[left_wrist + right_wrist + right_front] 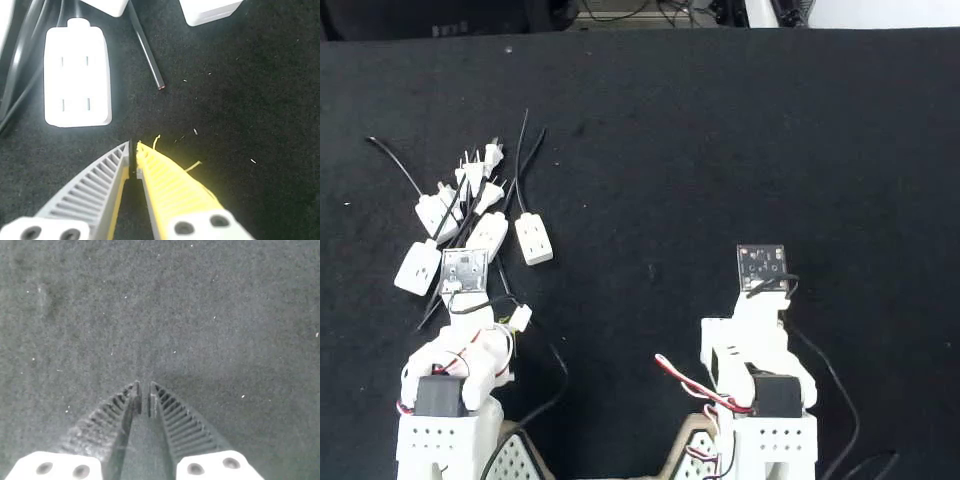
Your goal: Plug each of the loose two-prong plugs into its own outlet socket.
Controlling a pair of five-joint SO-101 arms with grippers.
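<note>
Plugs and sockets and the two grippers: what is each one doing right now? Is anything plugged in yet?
left gripper: shut, holding nothing.
right gripper: shut, holding nothing.
outlet socket: lying flat, slots facing up and empty.
loose plugs: lying in the pile, prongs bare, not plugged in.
black cable: lying loose, its end free.

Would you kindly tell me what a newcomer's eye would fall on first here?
A tangled heap of white sockets and plugs lies on the left of the black table, just ahead of the left arm. The left gripper, one finger bright yellow, hangs shut close to a white socket, while the right gripper sits apart to the right.
</note>
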